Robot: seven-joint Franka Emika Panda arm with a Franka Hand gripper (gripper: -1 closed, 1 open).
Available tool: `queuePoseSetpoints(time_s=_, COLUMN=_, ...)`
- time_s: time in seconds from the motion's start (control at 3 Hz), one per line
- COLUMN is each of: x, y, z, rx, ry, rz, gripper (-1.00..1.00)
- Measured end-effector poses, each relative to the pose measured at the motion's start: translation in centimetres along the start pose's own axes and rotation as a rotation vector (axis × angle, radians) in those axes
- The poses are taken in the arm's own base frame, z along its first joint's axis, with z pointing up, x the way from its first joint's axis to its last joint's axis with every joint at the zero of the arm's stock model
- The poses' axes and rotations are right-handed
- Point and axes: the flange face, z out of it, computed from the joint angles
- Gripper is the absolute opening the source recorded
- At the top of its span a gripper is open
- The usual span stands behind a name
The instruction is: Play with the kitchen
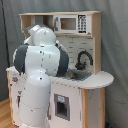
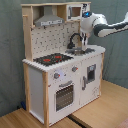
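The kitchen (image 2: 60, 70) stands on the wood floor (image 2: 100, 112) against a grey curtain (image 1: 115, 50), hob toward the second exterior view's left, sink toward its right. The arm (image 1: 40, 65) is the next biggest thing here. In the first exterior view its white bulk hides the hob side of the counter, and it leans in close to the cabinet, so a swing of the elbow could, I think, shove the light toy sideways or clip the microwave (image 1: 70, 23) shelf above.

Its wrist drops over the sink (image 2: 79, 50), right by the black faucet (image 2: 75, 37). The gripper (image 2: 83, 42) sits low there, and I cannot tell whether it is wide or narrow. Lowering blind risks catching the faucet's curve and bending it.
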Motion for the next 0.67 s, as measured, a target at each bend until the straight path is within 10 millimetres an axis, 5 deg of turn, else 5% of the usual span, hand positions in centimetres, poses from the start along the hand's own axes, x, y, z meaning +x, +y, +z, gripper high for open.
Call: queuePoseSetpoints(time_s=0.67, x=2.7, y=1.2, z=2.9, rx=0.110, ry=-0.013, rz=0.022, gripper=1.00)
